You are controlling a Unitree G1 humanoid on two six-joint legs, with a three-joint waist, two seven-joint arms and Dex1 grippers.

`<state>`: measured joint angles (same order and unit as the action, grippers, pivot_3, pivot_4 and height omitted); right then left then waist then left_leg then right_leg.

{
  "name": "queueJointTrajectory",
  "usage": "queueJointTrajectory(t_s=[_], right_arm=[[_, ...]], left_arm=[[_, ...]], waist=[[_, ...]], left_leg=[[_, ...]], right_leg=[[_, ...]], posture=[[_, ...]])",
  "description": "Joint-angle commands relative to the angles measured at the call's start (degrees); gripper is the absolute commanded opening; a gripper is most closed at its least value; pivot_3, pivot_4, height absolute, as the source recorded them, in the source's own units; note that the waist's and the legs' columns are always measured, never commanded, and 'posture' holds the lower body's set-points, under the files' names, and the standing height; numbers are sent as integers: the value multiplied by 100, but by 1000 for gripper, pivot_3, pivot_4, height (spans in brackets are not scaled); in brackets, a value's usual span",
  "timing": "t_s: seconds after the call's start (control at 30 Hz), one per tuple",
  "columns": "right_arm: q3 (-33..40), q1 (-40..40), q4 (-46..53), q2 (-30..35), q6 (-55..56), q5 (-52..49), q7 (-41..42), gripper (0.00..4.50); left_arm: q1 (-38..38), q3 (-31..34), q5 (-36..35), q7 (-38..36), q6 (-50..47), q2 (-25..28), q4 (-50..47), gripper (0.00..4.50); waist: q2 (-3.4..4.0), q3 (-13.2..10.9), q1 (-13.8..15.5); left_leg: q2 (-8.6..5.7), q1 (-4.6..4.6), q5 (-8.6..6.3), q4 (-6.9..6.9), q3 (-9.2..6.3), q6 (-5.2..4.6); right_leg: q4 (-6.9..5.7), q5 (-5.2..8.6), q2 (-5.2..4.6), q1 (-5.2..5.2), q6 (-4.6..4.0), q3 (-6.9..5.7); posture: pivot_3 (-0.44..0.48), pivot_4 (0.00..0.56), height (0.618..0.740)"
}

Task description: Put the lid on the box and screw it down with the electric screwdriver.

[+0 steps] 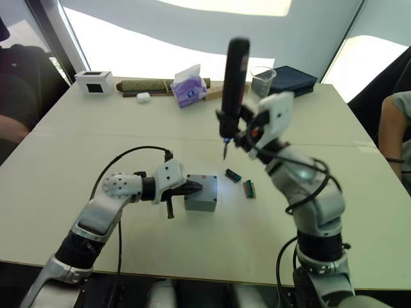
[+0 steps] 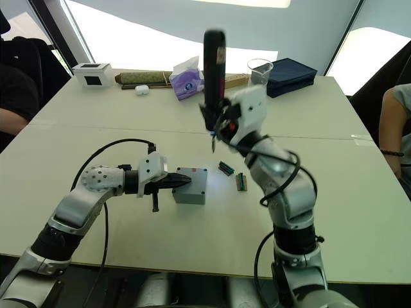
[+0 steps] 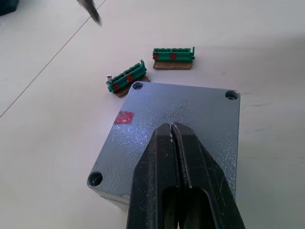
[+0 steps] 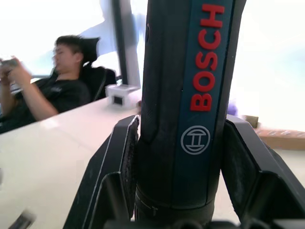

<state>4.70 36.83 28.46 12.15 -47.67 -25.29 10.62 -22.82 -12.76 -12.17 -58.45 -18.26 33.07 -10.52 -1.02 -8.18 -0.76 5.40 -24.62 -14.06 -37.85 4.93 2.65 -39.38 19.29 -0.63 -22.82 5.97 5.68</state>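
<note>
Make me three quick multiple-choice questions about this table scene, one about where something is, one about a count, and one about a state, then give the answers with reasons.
1. Where do the left gripper's fingertips rest?
A. on the lid
B. on the tissue pack
C. on the clear cup

2. How many small green circuit boards lie beside the box?
A. one
B. two
C. four

3. How is the electric screwdriver held?
A. lying flat on the table
B. upright in the right gripper, bit down
C. bit seated in a screw hole

Answers: 1 A, the closed fingers lie on the lid's face. 2 B, one circuit board and a second circuit board. 3 B, its bit hangs above the table.
</note>
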Motion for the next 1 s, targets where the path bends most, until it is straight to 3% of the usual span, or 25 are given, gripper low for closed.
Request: queueJointTrajectory(t_s=[0.03, 0.17, 0.3, 0.47, 0.67, 0.93, 0.97, 1.0], right_arm=[[466, 542, 321, 626, -1930, -334, -275, 1858], [674, 1062, -61, 1290, -4217, -365, -457, 1858], [435, 662, -711, 2347, -4483, -1149, -455, 1858], [214, 351, -1473, 2952, -4483, -2268, -886, 1858], [-13, 234, -2462, 3104, -4483, -3292, -1825, 1858], [-62, 258, -3250, 3002, -4483, -3466, -2759, 1858], [-51, 274, -3303, 2994, -4483, -3499, -2807, 2832], [-38, 285, -3328, 3006, -4483, -3541, -2834, 2889]], left_arm=[[-108, 124, -296, 10, -99, -71, -495, 0], [-240, 239, -579, -77, -183, -51, -785, 0], [-291, 324, -821, -209, -206, 57, -977, 0], [-372, 406, -999, -236, -220, 75, -1031, 0], [-415, 542, -1308, -201, -401, 69, -1106, 0], [-311, 629, -1495, -44, -596, 82, -1349, 0], [-305, 636, -1521, -27, -617, 89, -1377, 0], [-307, 632, -1535, -10, -640, 88, -1398, 0]], waist=[[1, -2, -7], [6, -6, -19], [12, -10, -22], [27, -24, -56], [27, -37, -53], [17, -40, -26], [13, -40, -21], [12, -41, -16]], left_leg=[[0, -2, 0, 3, 3, 0], [0, -4, 0, 4, 7, 0], [-1, -39, 0, 4, 11, -1], [-2, -76, -5, -2, 8, -11], [-2, -75, -5, -6, 6, -12], [-2, -73, -5, -15, 1, -12], [-2, -73, -6, -17, 1, -12], [-3, -73, -6, -21, 0, -12]], right_leg=[[1, 0, -1, -5, 0, 2], [1, 1, -2, -10, -4, 7], [2, 0, -2, -47, -2, 12], [6, -2, 0, -80, 3, 15], [6, -3, 1, -77, 4, 16], [10, -3, 1, -64, 6, 11], [11, -3, 1, -61, 6, 11], [12, -3, 0, -59, 6, 10]], posture=[[0, 150, 721], [0, 150, 721], [0, 150, 721], [0, 150, 721], [0, 150, 721], [0, 150, 721], [0, 150, 721], [0, 150, 721]])
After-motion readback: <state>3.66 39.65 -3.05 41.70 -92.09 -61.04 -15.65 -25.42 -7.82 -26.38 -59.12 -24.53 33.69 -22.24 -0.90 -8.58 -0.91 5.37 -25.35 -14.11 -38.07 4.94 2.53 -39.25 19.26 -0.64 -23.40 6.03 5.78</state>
